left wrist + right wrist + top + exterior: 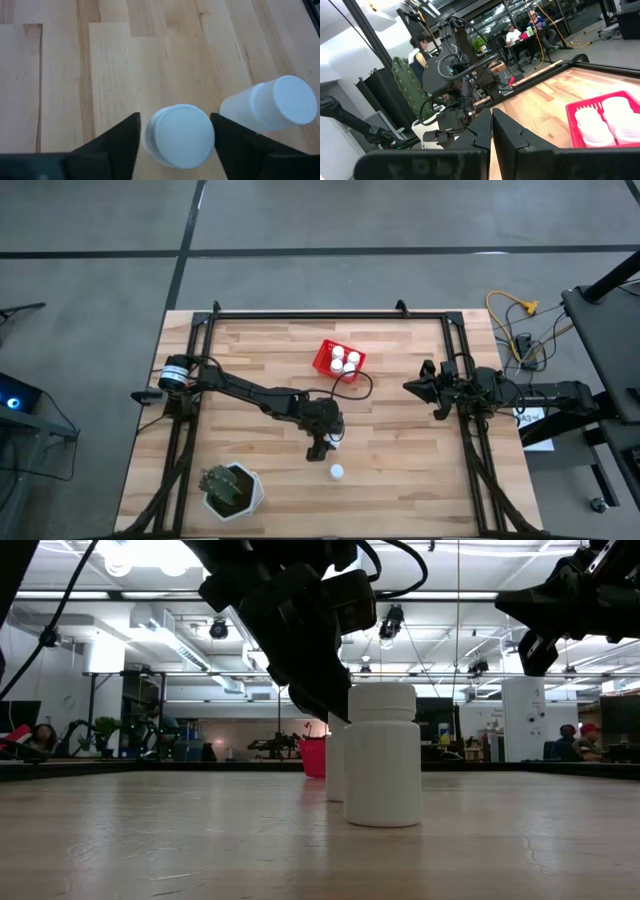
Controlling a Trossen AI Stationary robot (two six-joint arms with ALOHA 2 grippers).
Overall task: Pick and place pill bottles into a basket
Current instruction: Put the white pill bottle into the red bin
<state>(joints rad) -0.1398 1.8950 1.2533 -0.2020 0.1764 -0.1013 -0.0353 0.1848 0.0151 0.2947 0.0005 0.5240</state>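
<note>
Pill bottle (180, 136) upright between spread left jaws, plain cap, no legible label; right jaws pressed together.

Four white pill bottles (345, 361) stand in the red basket (324, 358); two others (337, 472) stand upright on the table

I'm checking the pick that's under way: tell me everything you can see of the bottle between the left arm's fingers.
The bottle is a small white cylinder, apparently plastic, with a smooth round white cap. It stands upright on the wooden table, between the two dark fingers of the left claw, which flank it on either side; whether they press it cannot be told. A second, identical bottle stands close beside it without touching.
</note>
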